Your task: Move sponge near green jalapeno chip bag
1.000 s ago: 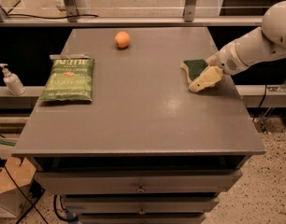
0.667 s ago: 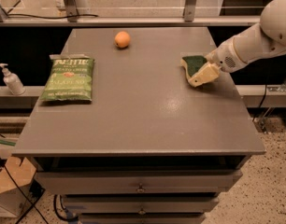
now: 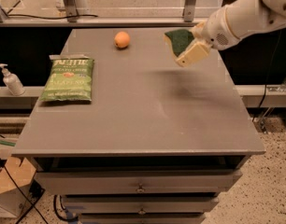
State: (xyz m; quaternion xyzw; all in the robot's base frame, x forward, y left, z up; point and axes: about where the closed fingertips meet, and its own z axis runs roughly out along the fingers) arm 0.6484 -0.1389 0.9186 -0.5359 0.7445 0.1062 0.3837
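Note:
The sponge (image 3: 178, 40), dark green on top, is held in the air above the right back part of the grey table (image 3: 133, 120). My gripper (image 3: 189, 48) is shut on it, with a cream finger (image 3: 193, 54) below the sponge and the white arm reaching in from the upper right. The green jalapeno chip bag (image 3: 68, 78) lies flat at the table's left side, far from the sponge.
A round orange fruit (image 3: 122, 39) sits at the back centre of the table. A soap dispenser bottle (image 3: 12, 80) stands on a ledge left of the table. Drawers (image 3: 138, 185) are below the tabletop. A cardboard box (image 3: 7, 190) is on the floor at left.
My gripper has lifted the sponge off the table and carried it up and a little to the left. The chip bag and the orange have not moved.

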